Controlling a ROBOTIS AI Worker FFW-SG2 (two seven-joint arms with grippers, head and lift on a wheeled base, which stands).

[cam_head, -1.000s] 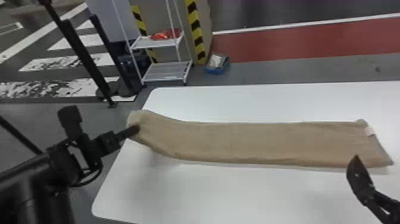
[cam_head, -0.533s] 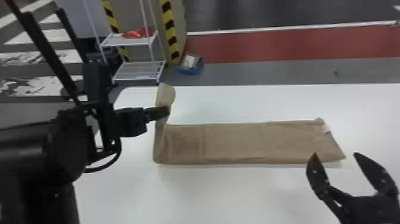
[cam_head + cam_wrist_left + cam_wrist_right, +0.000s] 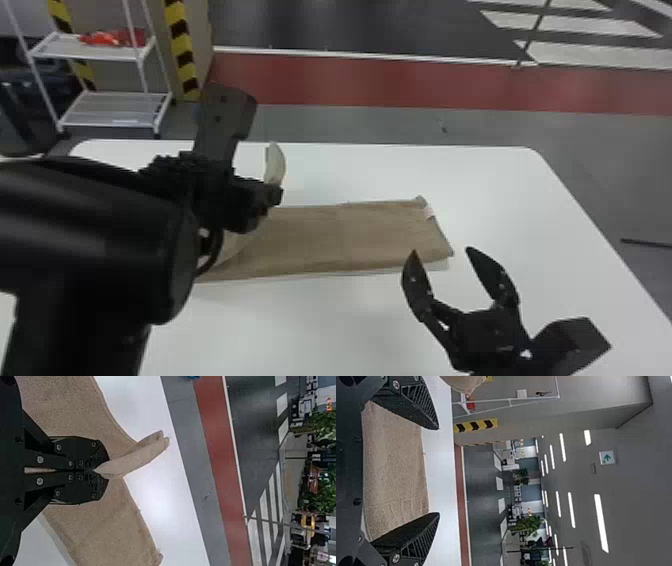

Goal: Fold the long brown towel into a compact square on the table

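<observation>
Towel point(image 3: 340, 235) (x1) on table point(image 3: 510, 200), long axis L–R, 1 tag point(image 3: 429, 212) at R end. L tool point(image 3: 272, 194) clamped on raised part; R tool point(image 3: 442, 250) w/ fingers apart; 2 tools tot.

Brown towel point(image 3: 345, 235): matt cloth, slightly rough nap, pinched in left gripper point(image 3: 274, 195), more spread below. Left gripper: matt black, shiny metal screw heads point(image 3: 40, 481) near its fingertips. Right gripper point(image 3: 441, 251): matt black fingers point(image 3: 417, 540), ribbed. Table point(image 3: 350, 325) under both grippers: smooth, white, faint sheen. Left arm point(image 3: 90, 225) behind left gripper: smooth black casing, semi-gloss. Shelf rack point(image 3: 110, 108) beyond left gripper: white, metal-looking.
</observation>
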